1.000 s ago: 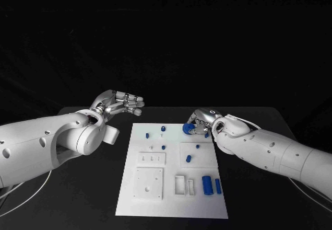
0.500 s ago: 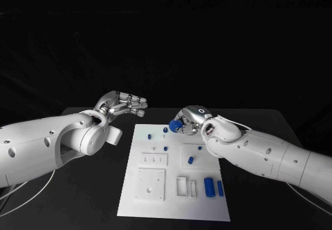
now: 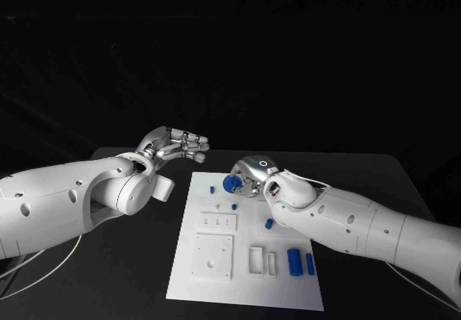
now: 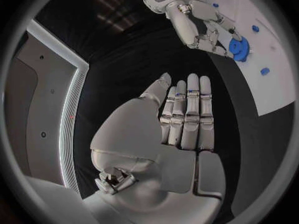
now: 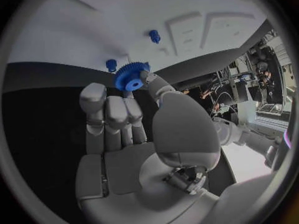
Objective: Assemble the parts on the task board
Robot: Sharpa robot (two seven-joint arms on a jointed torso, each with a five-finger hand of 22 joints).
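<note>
Holding: the right hand [image 3: 252, 179] pinches a small blue gear [image 3: 232, 181] between its fingers [image 5: 127, 109], over the far end of the task board [image 3: 245, 280].
Gear's lie: its toothed face is turned out from the fingertips, bore open; in the right wrist view the gear [image 5: 130, 76] sits at the tips, with the board's surface beyond it.
Key relation: two blue pegs [image 5: 111, 64] stand on the board just past the gear; the coming move, as I judge it, turns on lining the bore over one of them, though I cannot tell which.
Nearer hand: the right, plainly; the left hand [image 3: 176, 145] hangs over the worktop [image 3: 384, 167] beside the board's far left corner, well apart from the gear.
Left fingers: straight, side by side, holding nothing [image 4: 187, 114].
Other parts: two blue cylinders [image 3: 295, 261] lie near the board's near right edge, untouched.
Head view gives: the gear's place along the board, but the hand hides the pegs beneath it.
Right wrist view gives: gear teeth, bore and pegs together.
Left wrist view gives: the gear [image 4: 237, 47] nearly face-on at the right hand's fingertips, against the board.
</note>
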